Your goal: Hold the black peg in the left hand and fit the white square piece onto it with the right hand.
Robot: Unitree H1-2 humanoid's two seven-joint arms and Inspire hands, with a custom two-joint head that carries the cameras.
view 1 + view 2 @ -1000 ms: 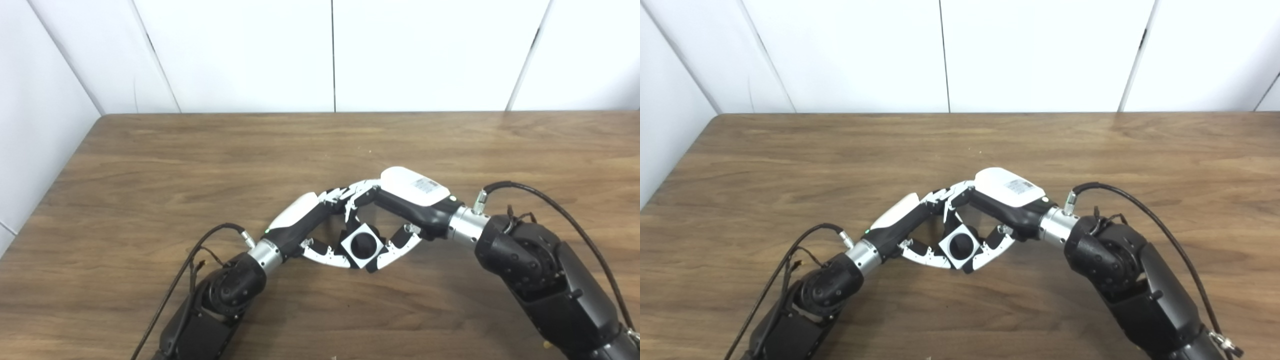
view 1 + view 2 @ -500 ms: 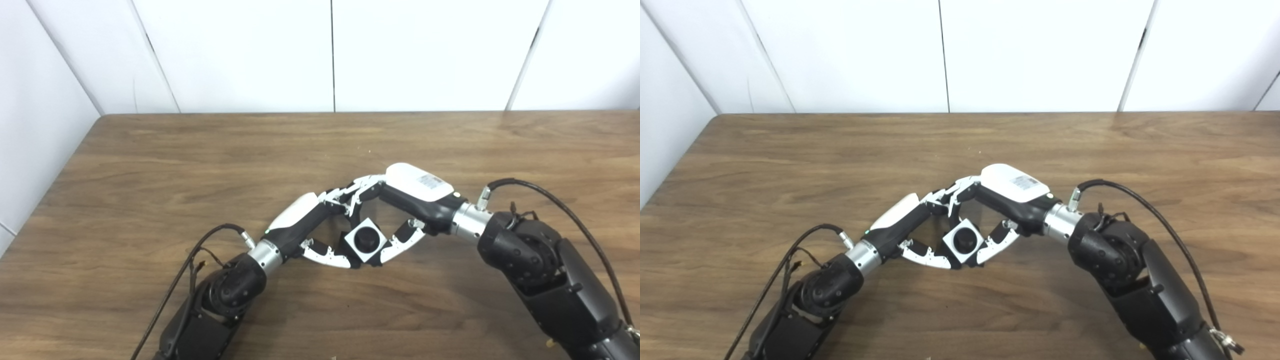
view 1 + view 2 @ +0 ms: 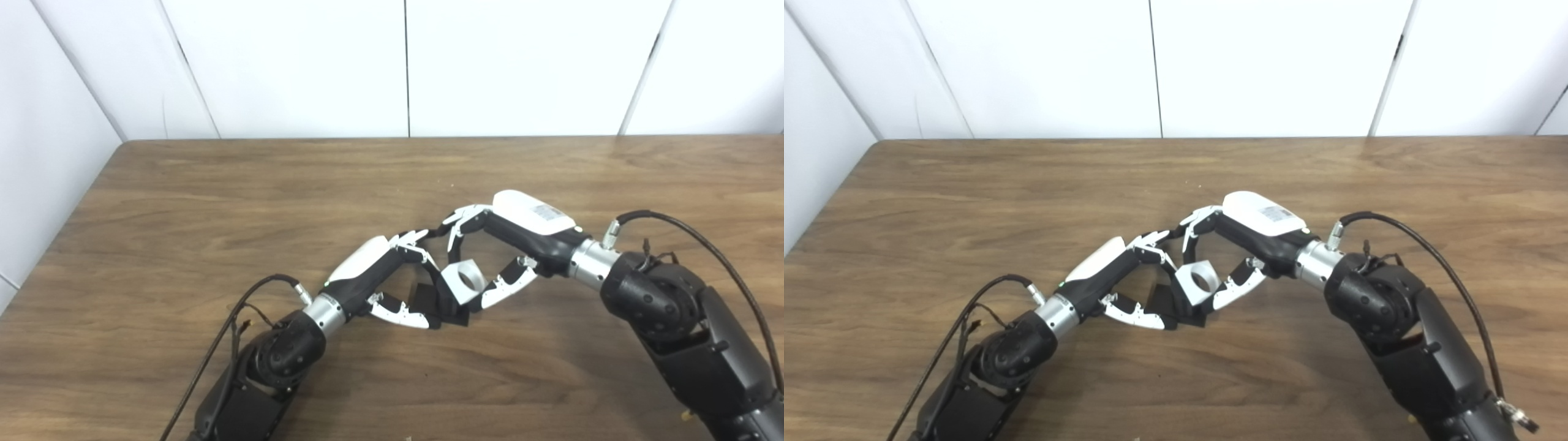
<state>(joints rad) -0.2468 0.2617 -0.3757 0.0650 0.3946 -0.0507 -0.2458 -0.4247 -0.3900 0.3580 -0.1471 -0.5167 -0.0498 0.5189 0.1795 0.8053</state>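
Right hand [image 3: 514, 245] pinches white square piece [image 3: 463, 278], its round hole empty, tilted, touching black peg [image 3: 441, 300], left hand [image 3: 383, 282] grips peg low on wooden table [image 3: 184, 202], white wall panels [image 3: 294, 61] behind.

The bench [image 3: 184, 202] is brown with a wood grain. The square piece [image 3: 463, 280] is white, the peg [image 3: 438, 301] black. Both the left hand [image 3: 383, 278] and the right hand [image 3: 514, 236] are black and white.
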